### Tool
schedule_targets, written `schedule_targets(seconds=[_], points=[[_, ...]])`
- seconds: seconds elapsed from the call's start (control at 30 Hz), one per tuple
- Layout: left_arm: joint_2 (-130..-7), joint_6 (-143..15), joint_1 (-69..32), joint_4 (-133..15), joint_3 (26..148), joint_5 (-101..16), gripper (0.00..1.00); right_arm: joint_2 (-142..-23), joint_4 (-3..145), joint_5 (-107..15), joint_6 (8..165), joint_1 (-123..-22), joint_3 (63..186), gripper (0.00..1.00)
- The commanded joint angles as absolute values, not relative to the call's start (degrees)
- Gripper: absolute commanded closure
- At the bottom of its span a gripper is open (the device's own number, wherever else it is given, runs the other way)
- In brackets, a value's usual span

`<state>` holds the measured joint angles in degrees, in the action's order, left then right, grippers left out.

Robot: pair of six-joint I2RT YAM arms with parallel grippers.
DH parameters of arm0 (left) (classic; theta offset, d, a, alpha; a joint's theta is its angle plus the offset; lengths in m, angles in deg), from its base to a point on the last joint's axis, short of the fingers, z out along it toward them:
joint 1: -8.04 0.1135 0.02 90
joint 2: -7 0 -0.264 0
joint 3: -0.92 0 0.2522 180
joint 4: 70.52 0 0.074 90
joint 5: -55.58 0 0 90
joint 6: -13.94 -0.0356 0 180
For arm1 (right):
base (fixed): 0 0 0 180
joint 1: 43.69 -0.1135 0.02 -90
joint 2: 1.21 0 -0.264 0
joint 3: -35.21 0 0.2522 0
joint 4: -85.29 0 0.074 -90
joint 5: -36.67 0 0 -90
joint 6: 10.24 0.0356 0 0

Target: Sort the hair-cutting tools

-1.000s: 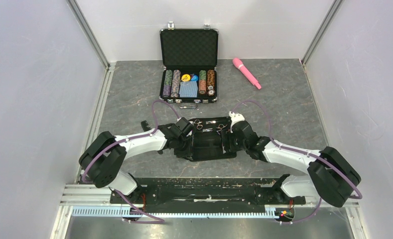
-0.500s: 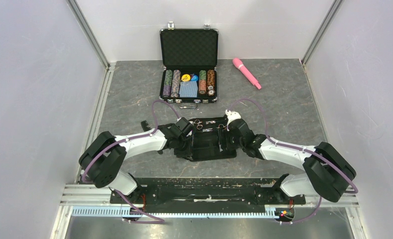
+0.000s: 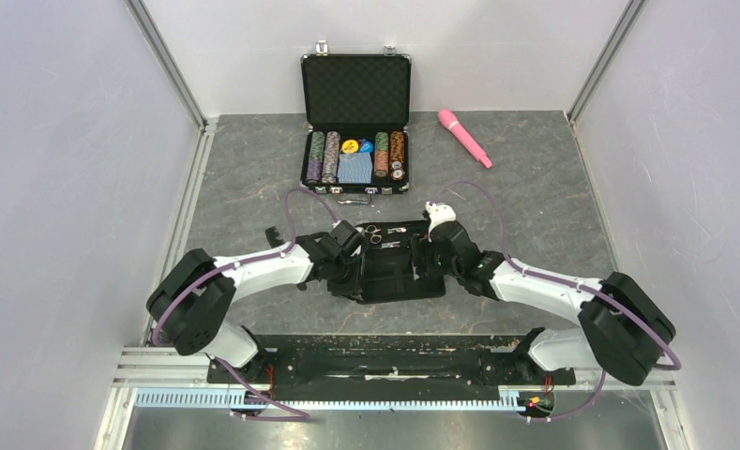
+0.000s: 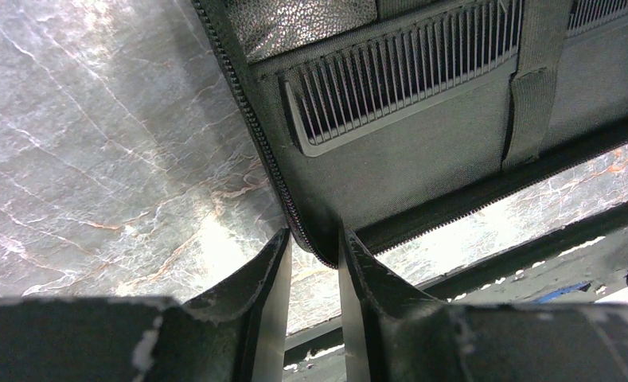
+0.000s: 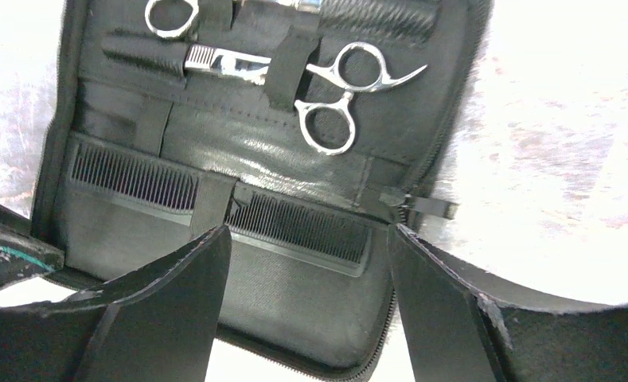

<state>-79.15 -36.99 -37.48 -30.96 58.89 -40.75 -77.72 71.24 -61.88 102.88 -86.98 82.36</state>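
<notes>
Hair-cutting tools [image 4: 406,79] are strapped inside the open black pouch [image 3: 391,281], which lies flat on the table [image 3: 535,187] right in front of the arms. There's a long narrow black comb [image 5: 294,227] with fine teeth tucked under a strap on the lower panel, and above it slim shiny silver scissors [image 5: 322,72] with ring handles and a little finger hook. Left gripper [image 4: 314,235] is pinching the pouch's zippered corner, and the right gripper [image 5: 309,231] hangs spread wide over the comb.

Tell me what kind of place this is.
Probably a robot test cell, not a salon: plain white panels wall in a marbled tabletop, and unrelated props, a poker chip case and a pink wand, sit beyond the black pouch.
</notes>
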Motion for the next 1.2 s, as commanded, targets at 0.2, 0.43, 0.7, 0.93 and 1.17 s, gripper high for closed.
schedule_targets(seconds=[0.2,0.43,0.7,0.93,1.17], points=[[-69.64,-36.12,-35.95,-28.21,60.15,-32.43,0.34,-66.96,71.63,-73.25,99.29,-87.2,79.76,0.22],[-64.65,-35.63,-29.17,-19.24,64.12,-21.93,0.13,-64.64,74.28,-76.0,97.65,-87.16,77.27,0.2],[-65.29,-35.65,-18.67,-15.15,64.4,-19.16,0.0,-61.3,80.01,-82.7,93.66,-87.19,73.71,0.12],[-72.29,-40.14,-7.87,-15.76,69.47,-18.38,0.0,-60.35,86.43,-87.24,91.32,-87.12,69.74,0.08],[-86.33,-42.82,-1.17,-14.87,79.91,-18.97,0.0,-57.96,93.36,-91.34,90.39,-87.11,63.84,0.05]])
